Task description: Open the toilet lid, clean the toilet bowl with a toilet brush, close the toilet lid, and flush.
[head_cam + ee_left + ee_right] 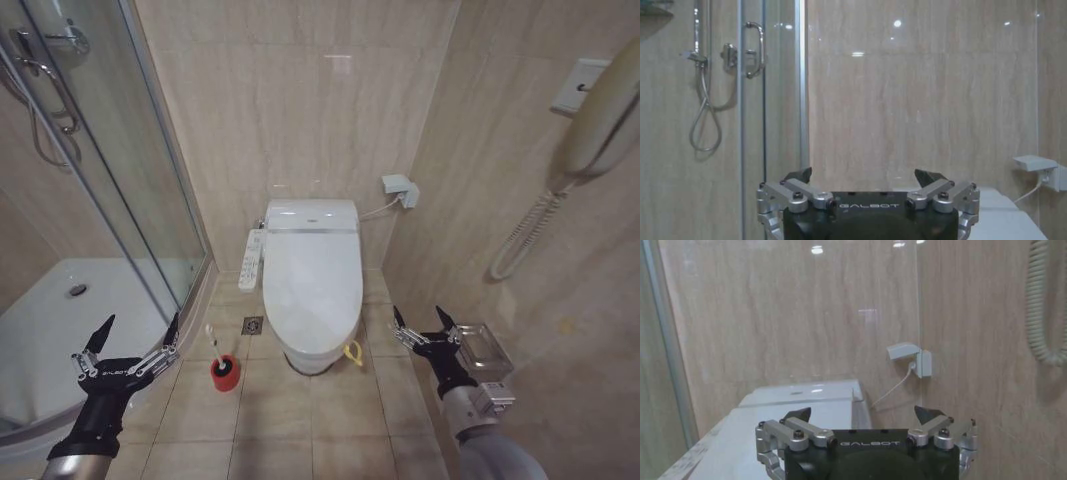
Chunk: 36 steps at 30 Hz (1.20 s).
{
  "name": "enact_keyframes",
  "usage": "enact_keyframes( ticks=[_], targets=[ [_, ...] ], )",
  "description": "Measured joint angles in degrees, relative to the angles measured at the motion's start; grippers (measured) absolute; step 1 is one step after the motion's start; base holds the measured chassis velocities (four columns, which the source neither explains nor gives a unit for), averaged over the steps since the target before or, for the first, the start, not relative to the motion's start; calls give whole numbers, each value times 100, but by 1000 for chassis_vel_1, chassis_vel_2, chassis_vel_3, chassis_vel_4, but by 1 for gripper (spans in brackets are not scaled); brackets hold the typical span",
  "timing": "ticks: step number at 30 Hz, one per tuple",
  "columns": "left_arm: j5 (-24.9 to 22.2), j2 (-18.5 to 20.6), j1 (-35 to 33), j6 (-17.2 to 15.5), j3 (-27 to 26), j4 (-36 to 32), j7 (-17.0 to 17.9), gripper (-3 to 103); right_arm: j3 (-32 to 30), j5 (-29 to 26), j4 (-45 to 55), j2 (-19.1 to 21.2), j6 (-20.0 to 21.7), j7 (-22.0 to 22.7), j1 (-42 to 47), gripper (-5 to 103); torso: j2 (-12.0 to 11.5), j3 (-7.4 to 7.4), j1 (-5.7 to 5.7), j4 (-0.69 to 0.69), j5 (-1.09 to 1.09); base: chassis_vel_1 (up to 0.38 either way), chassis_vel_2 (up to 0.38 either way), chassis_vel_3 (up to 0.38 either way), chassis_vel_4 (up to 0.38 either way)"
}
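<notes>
Nearest us, our left gripper [130, 345] hangs low on the left with its fingers spread wide and nothing between them, just beside the curved edge of the shower tray [40, 330]. Our right gripper [424, 325] hangs low on the right, close to the tiled side wall, its fingers likewise released and empty. Between them and a little farther on, the brush [215, 345] stands upright in its red holder [225, 373] on the floor, just left of the bowl [312, 358]; its thin pale handle rises clear of the holder and its head sits hidden inside. We judge the brush light and stiff, easiest taken on the upper part of the handle, which is narrow and could slip or turn in a loose pinch. Beyond it, the lid [312, 280] lies shut flat over the seat, with a yellow clip [353, 352] showing at its near rim on the right. The lid looks glossy and smooth, so we expect little grip on its top; a hold at the near rim by the clip seems the surest place to lift, and it should swing up lightly on its far hinge. Farthest, the tank unit [311, 215] meets the back wall, with a control panel [251, 260] along its left side.
</notes>
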State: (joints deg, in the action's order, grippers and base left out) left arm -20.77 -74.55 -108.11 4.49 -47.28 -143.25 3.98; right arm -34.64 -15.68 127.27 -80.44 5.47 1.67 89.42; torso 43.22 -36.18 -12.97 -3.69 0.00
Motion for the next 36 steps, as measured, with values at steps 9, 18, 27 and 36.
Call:
enact_keyframes(
  ticks=[9,18,27,36],
  targets=[
    [0,0,0,0,0,0,0,100,59,26,-29,-10,-27,34,5,100,0,0,1,2,0,-131,126,138,-132],
    [0,0,0,0,0,0,0,100,137,158,-166,-19,-437,31,125,100,0,-1,0,1,0,-128,123,113,-142],
    [0,0,0,0,0,0,0,100,160,391,-303,-73,-792,-216,1002,100,1,1,4,0,0,-21,39,37,-22],
    [0,0,0,0,0,0,0,100,466,465,-432,-122,-853,-383,1210,100,1,1,3,3,0,4,-8,-12,3]
  ],
)
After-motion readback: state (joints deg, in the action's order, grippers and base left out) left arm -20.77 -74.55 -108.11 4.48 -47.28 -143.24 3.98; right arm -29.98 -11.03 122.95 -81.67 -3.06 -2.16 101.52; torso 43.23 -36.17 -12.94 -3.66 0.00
